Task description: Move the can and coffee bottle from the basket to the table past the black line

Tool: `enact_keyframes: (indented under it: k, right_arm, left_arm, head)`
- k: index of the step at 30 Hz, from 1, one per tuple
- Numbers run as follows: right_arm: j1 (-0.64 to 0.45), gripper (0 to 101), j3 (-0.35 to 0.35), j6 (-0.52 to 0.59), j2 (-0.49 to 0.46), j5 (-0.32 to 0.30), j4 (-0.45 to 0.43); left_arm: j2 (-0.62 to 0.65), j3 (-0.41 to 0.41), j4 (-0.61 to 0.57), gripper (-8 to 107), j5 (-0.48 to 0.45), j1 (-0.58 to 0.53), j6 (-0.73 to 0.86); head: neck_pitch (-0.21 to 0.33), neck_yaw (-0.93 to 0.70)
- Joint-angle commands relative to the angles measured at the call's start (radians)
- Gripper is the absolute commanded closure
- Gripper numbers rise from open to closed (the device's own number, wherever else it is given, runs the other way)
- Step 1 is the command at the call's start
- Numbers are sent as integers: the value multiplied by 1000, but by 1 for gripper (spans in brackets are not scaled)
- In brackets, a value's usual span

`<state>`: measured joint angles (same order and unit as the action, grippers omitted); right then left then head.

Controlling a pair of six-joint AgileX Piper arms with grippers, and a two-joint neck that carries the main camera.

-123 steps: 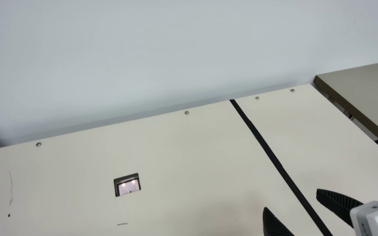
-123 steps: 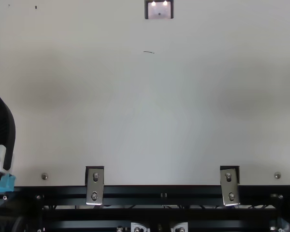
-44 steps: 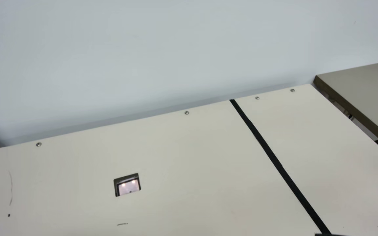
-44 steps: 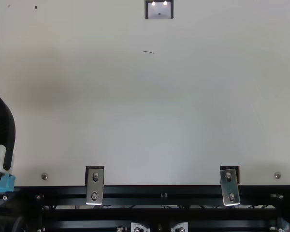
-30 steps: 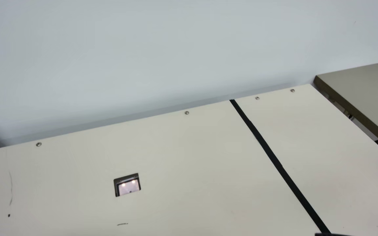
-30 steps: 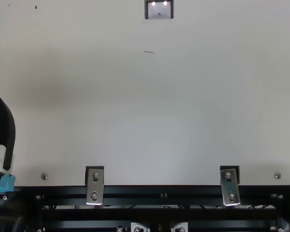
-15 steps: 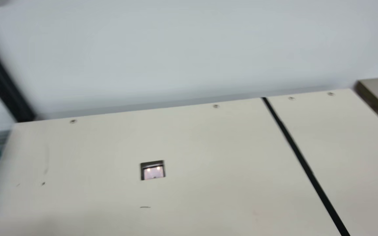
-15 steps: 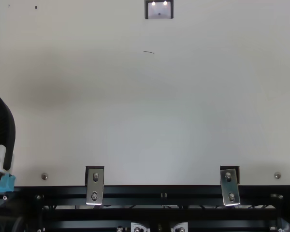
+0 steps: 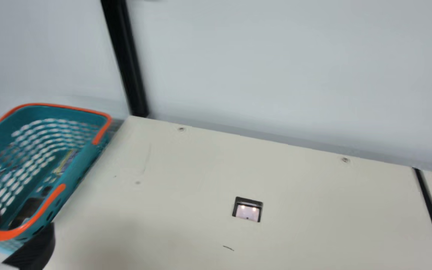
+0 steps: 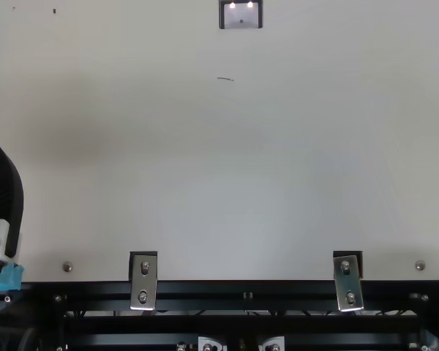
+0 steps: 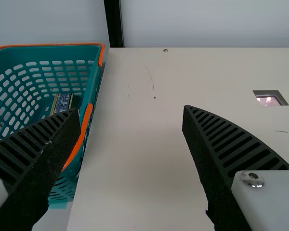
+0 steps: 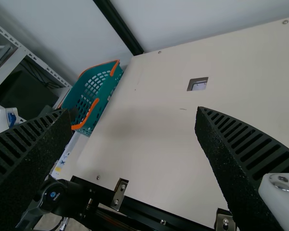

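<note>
Beside table (image 9: pixel 313 202), teal, orange-rimmed, slotted basket (image 9: pixel 58 114); patterned item (image 11: pixel 62 102) inside. Left gripper (image 9: pixel 25 219), right gripper (image 12: pixel 135 109): jaws apart.

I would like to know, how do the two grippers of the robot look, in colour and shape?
The left gripper and right gripper look alike: black, ribbed, tapering fingers on white mounts with silver screws. In the top view, the left one also has a light blue part.
</note>
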<state>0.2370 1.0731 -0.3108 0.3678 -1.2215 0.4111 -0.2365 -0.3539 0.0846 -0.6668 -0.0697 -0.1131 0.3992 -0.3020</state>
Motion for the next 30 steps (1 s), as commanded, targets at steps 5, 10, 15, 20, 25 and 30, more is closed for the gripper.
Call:
enact_keyframes:
  k: [5, 10, 15, 20, 25, 30]
  right_arm:
    - [0, 0, 0, 0, 0, 0, 0]
    - [0, 0, 0, 0, 0, 0, 0]
    - [0, 0, 0, 0, 0, 0, 0]
    - [0, 0, 0, 0, 0, 0, 0]
    - [0, 0, 0, 0, 0, 0, 0]
    - [0, 0, 0, 0, 0, 0, 0]
  left_arm:
    - [0, 0, 0, 9, 0, 0, 0]
    - [0, 0, 0, 9, 0, 0, 0]
    - [0, 0, 0, 9, 0, 0, 0]
    - [0, 0, 0, 9, 0, 0, 0]
    - [0, 0, 0, 9, 0, 0, 0]
    - [-10, -3, -5, 9, 5, 15, -4]
  head:
    - [35, -152]
    - [36, -241]
    - [37, -251]
    - [37, -251]
    - [37, -251]
    - [37, -251]
